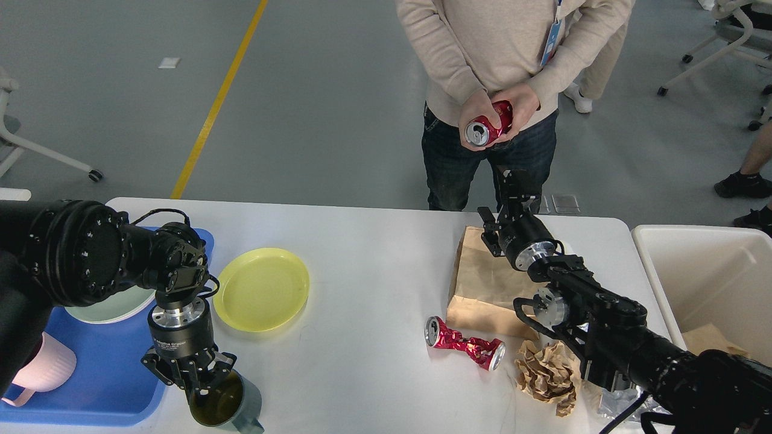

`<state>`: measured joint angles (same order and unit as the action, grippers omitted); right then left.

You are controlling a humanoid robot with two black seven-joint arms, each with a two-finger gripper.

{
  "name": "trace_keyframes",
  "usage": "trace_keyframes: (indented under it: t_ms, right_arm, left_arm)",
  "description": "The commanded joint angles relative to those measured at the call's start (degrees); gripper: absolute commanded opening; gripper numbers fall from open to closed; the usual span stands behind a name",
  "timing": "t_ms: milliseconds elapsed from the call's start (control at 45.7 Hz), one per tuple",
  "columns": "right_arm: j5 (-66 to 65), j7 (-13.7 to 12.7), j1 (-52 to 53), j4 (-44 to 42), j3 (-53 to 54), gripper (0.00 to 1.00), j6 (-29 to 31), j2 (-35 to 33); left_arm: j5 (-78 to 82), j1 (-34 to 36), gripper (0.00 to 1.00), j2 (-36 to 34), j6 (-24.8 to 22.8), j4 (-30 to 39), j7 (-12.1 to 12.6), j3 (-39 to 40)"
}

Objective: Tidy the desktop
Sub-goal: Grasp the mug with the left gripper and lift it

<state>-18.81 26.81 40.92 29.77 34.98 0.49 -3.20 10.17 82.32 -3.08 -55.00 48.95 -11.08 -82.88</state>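
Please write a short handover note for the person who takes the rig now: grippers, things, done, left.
Left gripper: shut on the rim of the grey-green cup, near the blue plastic tray.
Right gripper: raised over the brown paper bag; state unclear.
On the white desktop: yellow plate, crushed red can, crumpled brown paper.
Done: pale green plate and pink cup in tray.
Left: the rest.
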Motion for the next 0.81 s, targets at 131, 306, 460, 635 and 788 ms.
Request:
trace_keyframes:
  t_ms: [131, 306, 460, 635, 788]
  right_arm:
    - [0.00, 0.00, 0.03, -0.07, 0.00, 1.00, -0.05, -0.05]
    - [0.00, 0.00, 0.03, 0.02, 0.00, 1.00, 0.03, -0.05]
    - [0.00, 0.00, -0.05, 0.02, 0.00, 1.00, -0.05, -0.05]
    - [0.09, 0.00, 0.03, -0.07, 0.00, 1.00, 0.03, -0.05]
    - [0.00, 0.00, 0.03, 0.02, 0.00, 1.00, -0.05, 0.04]
  left_arm:
    - [-0.94, 0.04, 0.00, -0.17, 0.00, 0.09, -0.08, 0.00]
    - [-1.03, 0.30, 0.00, -0.87, 0.00, 0.09, -0.17, 0.00]
    - [-1.03, 1.35, 0.00, -1.40, 0.00, 0.18, -0.34, 0.00]
    - [-1.12, 5.13, 0.00, -3.33, 0.00, 0.53, -0.52, -0.09]
    - [-0.86, 11.89, 0.00, -6.49, 0.00, 0.62, -0.35, -0.79]
